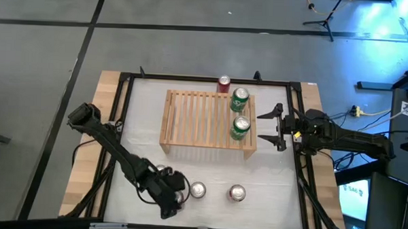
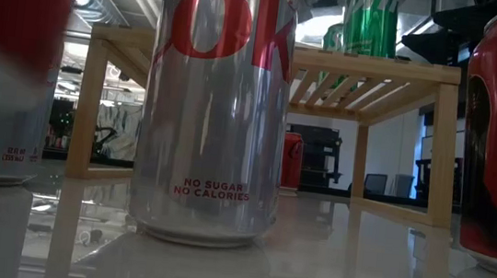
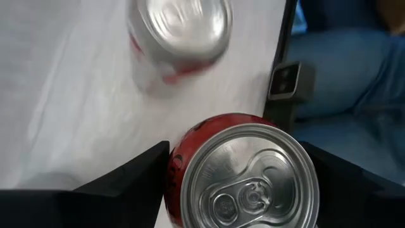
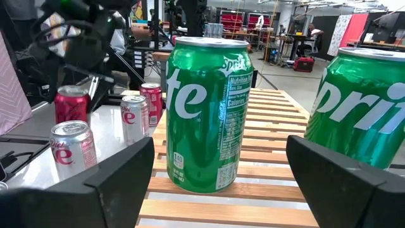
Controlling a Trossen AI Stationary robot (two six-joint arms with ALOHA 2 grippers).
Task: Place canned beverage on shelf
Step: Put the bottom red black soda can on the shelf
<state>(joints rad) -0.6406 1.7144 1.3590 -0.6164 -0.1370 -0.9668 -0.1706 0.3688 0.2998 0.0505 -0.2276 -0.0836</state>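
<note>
Left gripper clamps a red aluminium can at near left; I lift straight, clearing neighbouring silver cans. Light slatted wooden shelf sits centre-far. Right gripper waits open beside it.

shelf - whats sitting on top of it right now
Two green cans stand upright on the wooden shelf, both near its right end; the rest of the slatted top is bare. A red can stands behind it on the table, partly hidden.
</note>
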